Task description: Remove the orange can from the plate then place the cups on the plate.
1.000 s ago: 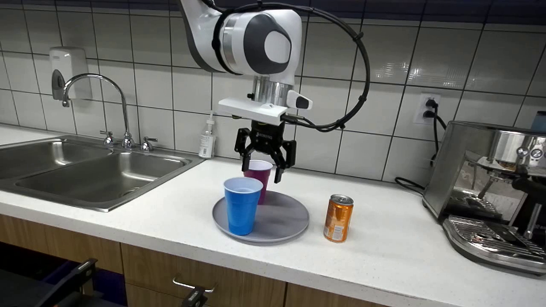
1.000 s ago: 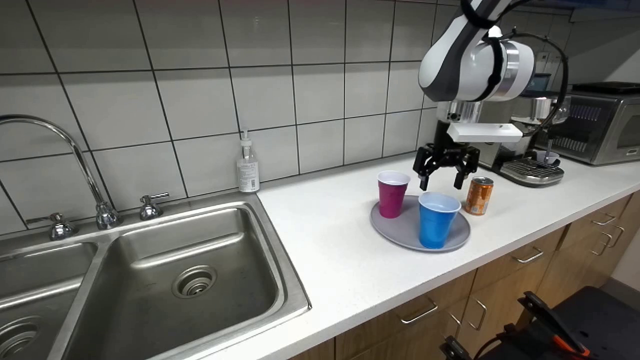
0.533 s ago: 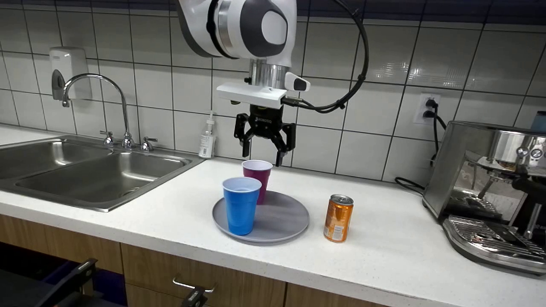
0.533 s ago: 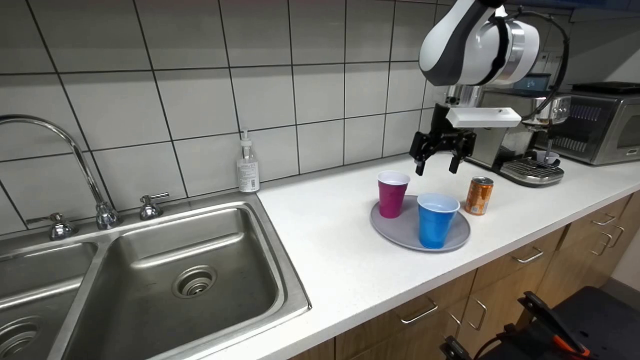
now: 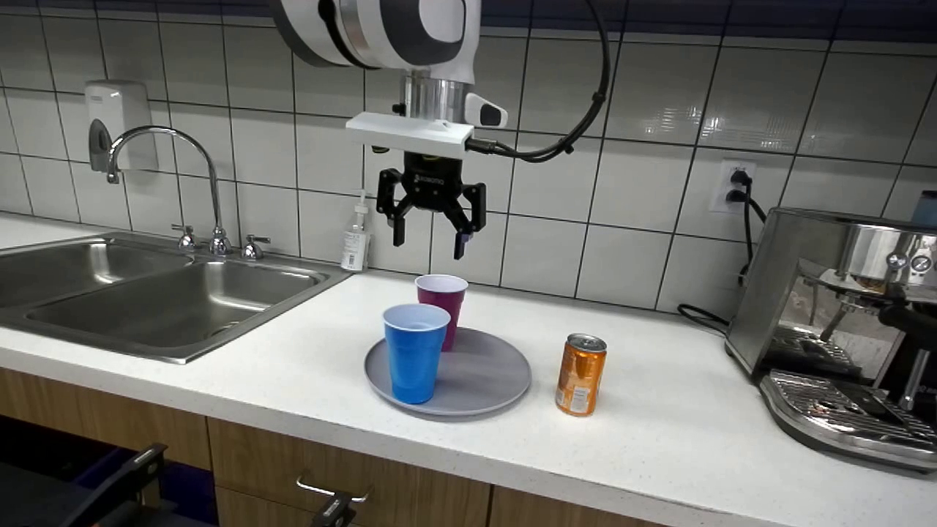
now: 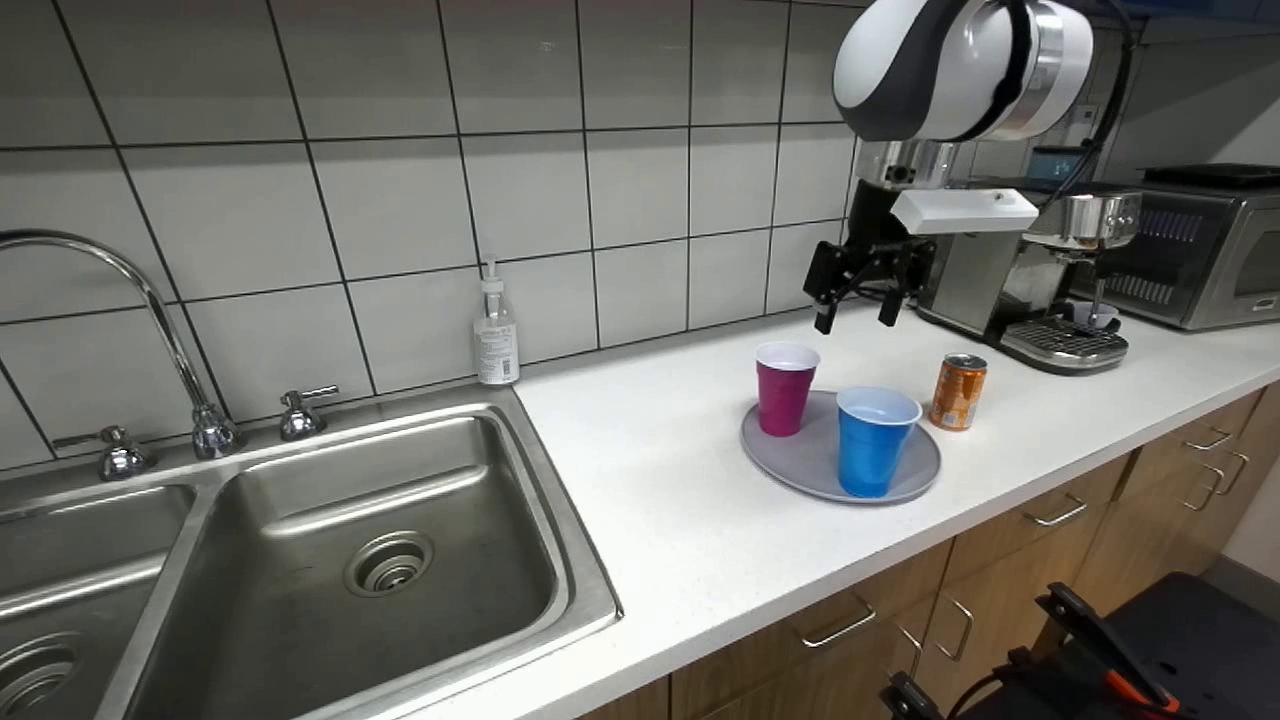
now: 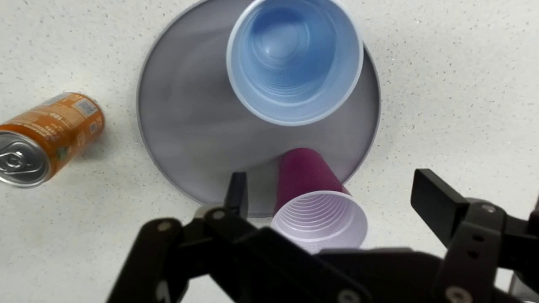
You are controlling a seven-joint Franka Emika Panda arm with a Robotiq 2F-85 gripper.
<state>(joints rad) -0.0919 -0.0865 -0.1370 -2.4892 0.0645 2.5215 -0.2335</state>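
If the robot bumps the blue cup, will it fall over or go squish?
The blue cup could tip fairly easily, since its base is narrower than its rim. It's probably light: from above, its inside looks empty down to the bottom. Its wall looks like thin plastic, so a hard squeeze might dent it.

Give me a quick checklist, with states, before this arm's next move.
1. Orange can off the plate, upright on the counter: ok.
2. Blue cup upright on the plate: ok.
3. Magenta cup upright on the plate: ok.
4. End effector open, holding nothing: ok.
5. Clear gap down to both cups: ok in both exterior views.
6. Room above the arm: cannot tell, frames cut it off.
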